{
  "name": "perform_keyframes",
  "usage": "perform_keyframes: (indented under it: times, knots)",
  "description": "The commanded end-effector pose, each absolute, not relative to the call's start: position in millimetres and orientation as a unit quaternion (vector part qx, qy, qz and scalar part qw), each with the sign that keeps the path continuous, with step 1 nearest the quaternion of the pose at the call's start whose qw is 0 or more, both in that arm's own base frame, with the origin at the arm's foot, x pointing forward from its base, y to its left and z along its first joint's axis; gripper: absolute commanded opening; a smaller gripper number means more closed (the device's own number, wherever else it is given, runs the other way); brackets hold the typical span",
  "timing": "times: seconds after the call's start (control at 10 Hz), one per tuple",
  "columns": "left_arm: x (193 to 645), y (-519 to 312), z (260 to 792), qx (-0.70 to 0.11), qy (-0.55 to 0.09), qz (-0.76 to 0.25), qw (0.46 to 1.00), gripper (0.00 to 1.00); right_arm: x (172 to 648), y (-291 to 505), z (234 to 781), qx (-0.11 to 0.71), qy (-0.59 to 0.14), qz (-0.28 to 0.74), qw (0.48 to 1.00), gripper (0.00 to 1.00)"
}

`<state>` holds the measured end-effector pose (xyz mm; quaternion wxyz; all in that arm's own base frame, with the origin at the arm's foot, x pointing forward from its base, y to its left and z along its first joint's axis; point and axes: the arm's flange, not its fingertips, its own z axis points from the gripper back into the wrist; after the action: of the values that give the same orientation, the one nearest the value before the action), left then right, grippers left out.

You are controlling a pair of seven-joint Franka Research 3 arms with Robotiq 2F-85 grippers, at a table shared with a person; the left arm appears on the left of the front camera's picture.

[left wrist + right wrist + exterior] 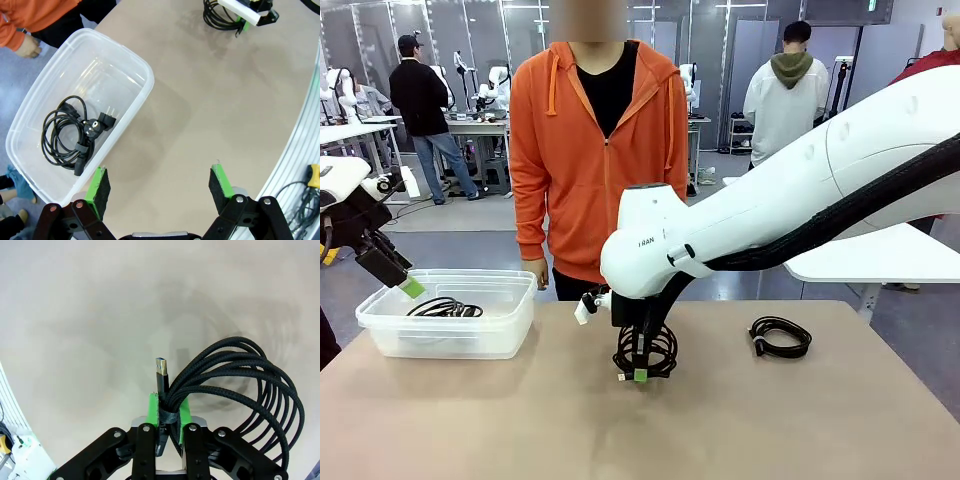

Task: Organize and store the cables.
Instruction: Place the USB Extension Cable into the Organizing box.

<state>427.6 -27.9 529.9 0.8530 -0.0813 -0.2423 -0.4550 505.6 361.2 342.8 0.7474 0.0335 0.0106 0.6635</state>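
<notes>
Right fingers (155,407) (640,375) clamped tight on a coiled black cable (240,385) (647,348), with the green pads (182,412) pressing the bound part of the coil from both sides. Pointing down at the middle of the desk (520,420), a little toward the near side, the loops hanging out to one side of the pads. Just past the pads, a metal USB plug (161,371) sticking out from the bundle. Not possible to tell whether the lowest loops touch the desk or hang just above it.

Left fingers (98,189) (412,287) spread wide apart, holding nothing, raised at the left side of the desk over the left end of a clear plastic bin (145,75) (515,325). In the left wrist view, one pad over the rim of the bin, the other over bare desk beside it. Inside the bin, flat on the bottom, a second cable (65,132) (445,308), coiled and bound, with its two plug ends lying on the coil and just beside it.

On the right part of the desk, well apart from both pairs of fingers, a third cable (780,336), lying flat as a small round coil.

At the far side of the desk, a person (600,150) in an orange hooded jacket, standing, with one hand (536,272) (27,47) hanging down just behind the far right corner of the bin, not touching it.
</notes>
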Motion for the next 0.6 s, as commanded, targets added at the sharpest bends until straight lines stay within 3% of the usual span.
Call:
perform_keyframes:
  times: [0.0, 0.1, 0.2, 0.3, 0.4, 0.5]
  knots:
    - [426.8, -28.6, 531.7, -0.076, -0.241, -0.449, 0.857, 1.0, 498.2, 355.9, 335.3, 0.049, 0.009, 0.659, 0.75, 0.0]
    - [426.8, -28.6, 531.7, -0.076, -0.241, -0.449, 0.857, 1.0, 498.4, 354.1, 331.1, 0.061, 0.006, 0.658, 0.75, 0.0]
    - [426.8, -28.6, 531.7, -0.076, -0.241, -0.449, 0.857, 1.0, 499.2, 353.5, 327.2, 0.068, 0.009, 0.658, 0.75, 0.25]
    - [426.8, -28.6, 531.7, -0.076, -0.241, -0.449, 0.857, 1.0, 498.3, 353.9, 324.5, 0.069, 0.011, 0.658, 0.75, 0.34]
    - [426.8, -28.6, 531.7, -0.076, -0.241, -0.449, 0.857, 1.0, 497.2, 353.1, 324.7, 0.073, 0.011, 0.66, 0.748, 0.55]
    - [426.8, -28.6, 531.7, -0.076, -0.241, -0.449, 0.857, 1.0, 495.2, 352.5, 325.3, 0.074, 0.011, 0.66, 0.748, 0.68]
